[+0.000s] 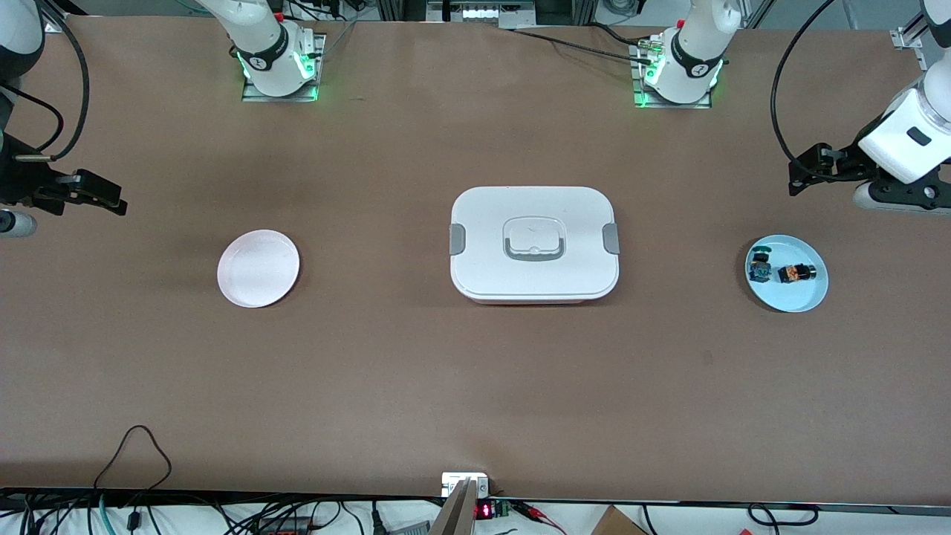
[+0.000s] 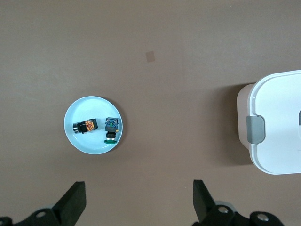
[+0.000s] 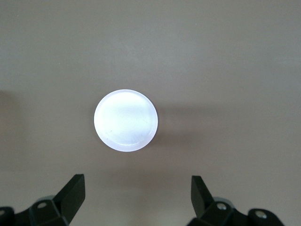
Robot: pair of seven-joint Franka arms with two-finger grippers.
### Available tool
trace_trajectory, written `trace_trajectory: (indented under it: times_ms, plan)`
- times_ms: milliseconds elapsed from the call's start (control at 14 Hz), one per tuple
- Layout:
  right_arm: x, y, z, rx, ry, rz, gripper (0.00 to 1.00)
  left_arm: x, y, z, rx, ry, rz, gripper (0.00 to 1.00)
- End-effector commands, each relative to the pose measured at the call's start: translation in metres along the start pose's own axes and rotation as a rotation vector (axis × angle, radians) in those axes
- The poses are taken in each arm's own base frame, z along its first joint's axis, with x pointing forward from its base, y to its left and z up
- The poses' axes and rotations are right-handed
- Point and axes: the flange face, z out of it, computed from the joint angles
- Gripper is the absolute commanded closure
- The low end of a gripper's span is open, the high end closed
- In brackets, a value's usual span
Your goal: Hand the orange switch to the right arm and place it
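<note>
In the middle of the brown table [image 1: 475,386] stands the largest thing, a white lidded box [image 1: 533,244] with grey clips at its two ends and a recessed handle on top; every other place here is given from this box.

Toward the right arm's end of the table from the box lies a white plate [image 1: 258,268], with nothing on it. Toward the left arm's end lies a light blue plate [image 1: 806,297], a little smaller, and it holds two small parts.

The left gripper [image 1: 806,172] hangs in the air toward the left arm's end from the box, near the blue plate but not over it. Its fingers [image 2: 75,200] are spread wide and hold nothing. The right gripper [image 1: 100,197] hangs toward the right arm's end from the box, outside the white plate, also spread wide and empty.

The orange switch [image 1: 796,273] lies on its side in the blue plate. Just beside it, on the side toward the box, is a black switch with blue-green parts [image 1: 759,266]; the two seem slightly apart.

As I judge it, the task is not begun. The pick by the left arm, the handing over to the right arm and the placing, probably on the white plate, are all left to do.
</note>
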Motion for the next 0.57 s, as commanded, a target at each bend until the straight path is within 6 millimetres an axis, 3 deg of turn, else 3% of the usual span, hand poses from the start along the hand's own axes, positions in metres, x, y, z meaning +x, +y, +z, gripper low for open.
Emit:
trace_trajectory:
  times_ms: [0, 502]
  plan:
    - [-0.0047, -0.0015, -0.0045, 0.003, 0.005, -0.009, 0.00, 0.0044, -0.0029, -0.0047, 0.015, -0.009, -0.009, 0.00]
    - [-0.0034, -0.0088, -0.0043, -0.004, 0.005, -0.020, 0.00, 0.0048, -0.0039, -0.0038, 0.017, -0.011, -0.012, 0.00]
